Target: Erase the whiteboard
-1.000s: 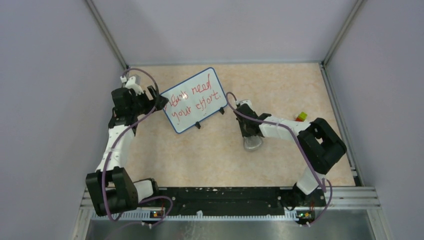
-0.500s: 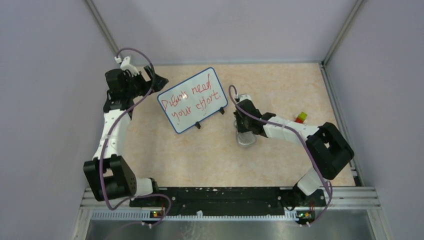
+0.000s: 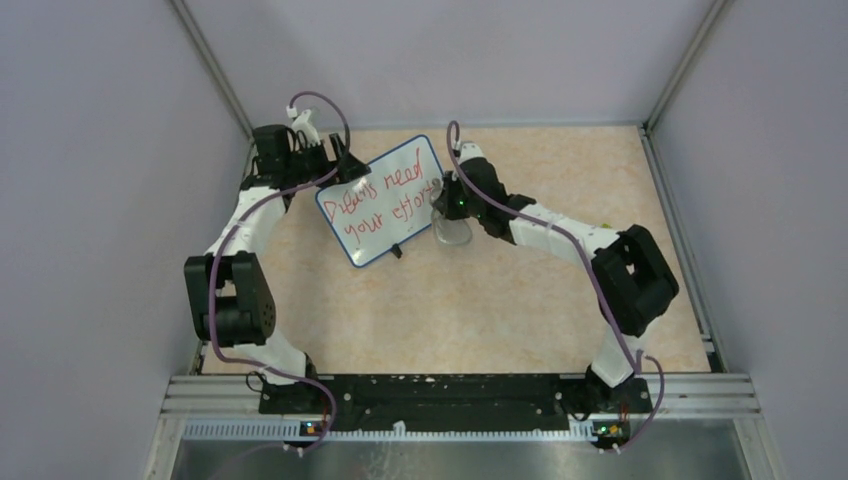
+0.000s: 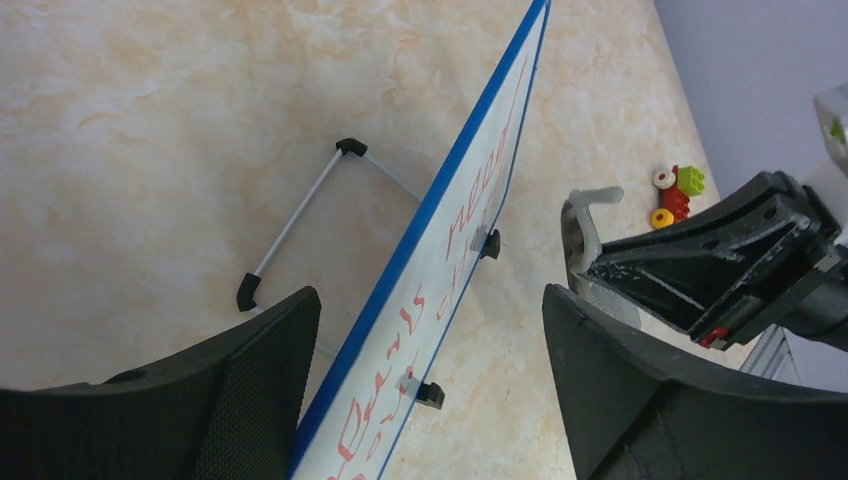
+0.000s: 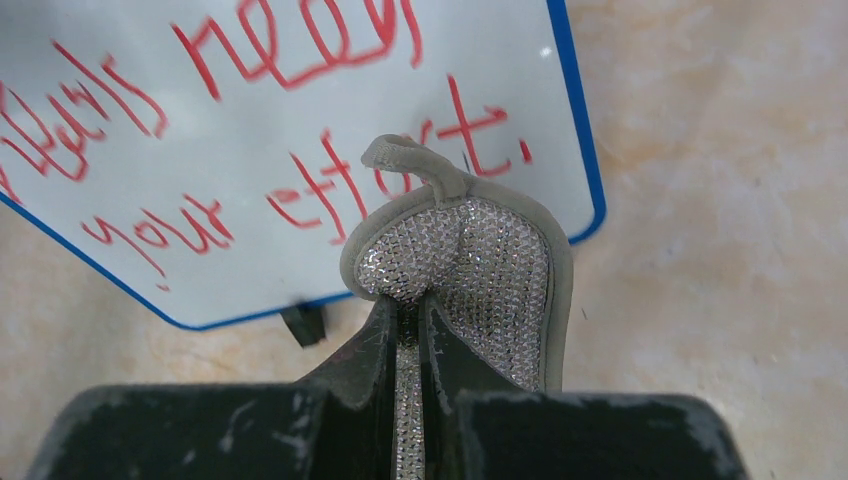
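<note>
Eraser pad (image 5: 480,265) poised at the right end of the whiteboard (image 3: 380,200); wiping not yet begun.
Nearest, the right gripper (image 5: 410,320) is pressed together on the grey pad, which sits in front of the last red letters. The whiteboard stands tilted on its wire stand (image 4: 300,215), far and left of the table's middle, with all its writing intact. Beyond, the left gripper (image 4: 428,300) is spread wide astride the board's far-left edge. The next move likely calls for the left gripper to steady the board and for the pad to be pressed flat and swept leftward.
</note>
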